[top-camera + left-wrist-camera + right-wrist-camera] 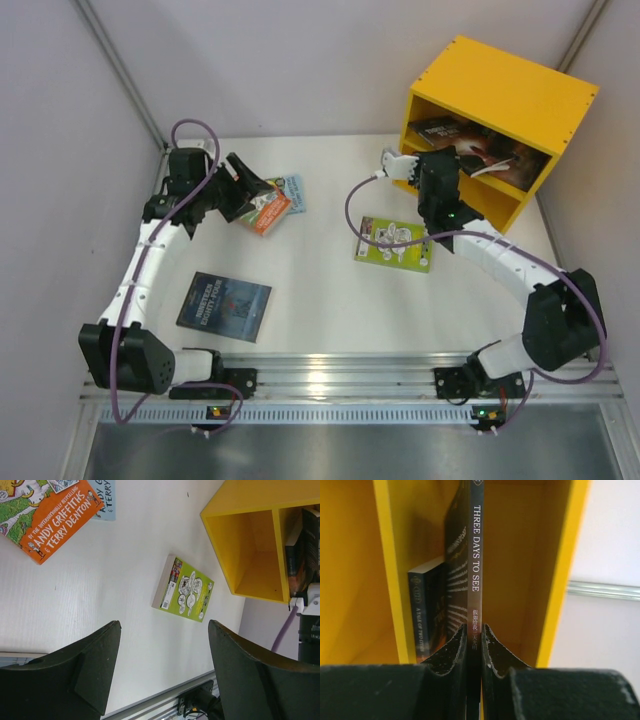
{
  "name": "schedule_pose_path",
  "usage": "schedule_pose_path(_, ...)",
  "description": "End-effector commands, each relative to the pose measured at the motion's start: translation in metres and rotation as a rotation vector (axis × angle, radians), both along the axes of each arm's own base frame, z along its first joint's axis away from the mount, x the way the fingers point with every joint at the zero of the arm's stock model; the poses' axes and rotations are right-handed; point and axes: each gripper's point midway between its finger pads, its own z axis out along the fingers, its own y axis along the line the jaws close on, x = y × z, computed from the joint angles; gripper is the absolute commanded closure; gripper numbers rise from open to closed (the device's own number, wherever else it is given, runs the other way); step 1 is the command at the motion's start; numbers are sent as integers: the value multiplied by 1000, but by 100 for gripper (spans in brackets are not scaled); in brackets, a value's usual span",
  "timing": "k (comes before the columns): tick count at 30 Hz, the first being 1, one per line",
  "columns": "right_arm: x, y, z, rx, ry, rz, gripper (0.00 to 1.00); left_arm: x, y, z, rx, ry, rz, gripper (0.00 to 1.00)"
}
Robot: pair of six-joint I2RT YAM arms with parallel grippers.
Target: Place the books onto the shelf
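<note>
right gripper: jaws nearly together, pinched on the spine of a dark book titled "three days to see". the book is held roughly flat and reaches from the fingertips into the upper compartment of the yellow shelf. a second dark book sits in the same compartment just beside it, deeper in.

left gripper: jaws wide, nothing between them. it sits at the far left of the table, high above it and well clear of the orange book. a light blue book lies partly under the orange one.

lime green book: flat on the table, near the shelf front, apart from both grippers.

blue-grey book: flat, near the left arm.
</note>
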Motion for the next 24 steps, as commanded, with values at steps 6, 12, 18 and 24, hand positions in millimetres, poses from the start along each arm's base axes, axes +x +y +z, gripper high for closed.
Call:
schedule_pose_path(6,12,-26,22,-9,-172,-103,100,-3,-1,8,25,-84,-42,24)
schedule_pose_path(12,14,-35,14,43,-140,-121,94,-2,-2,3,26,-75,-57,24)
schedule_pose_path(18,19,-46,8,87,-70,-138,87,-2,-3,5,32,-87,-69,23)
schedule_pose_path(24,15,-64,-1,97,-28,-203,84,-2,-2,6,33,-89,-70,23)
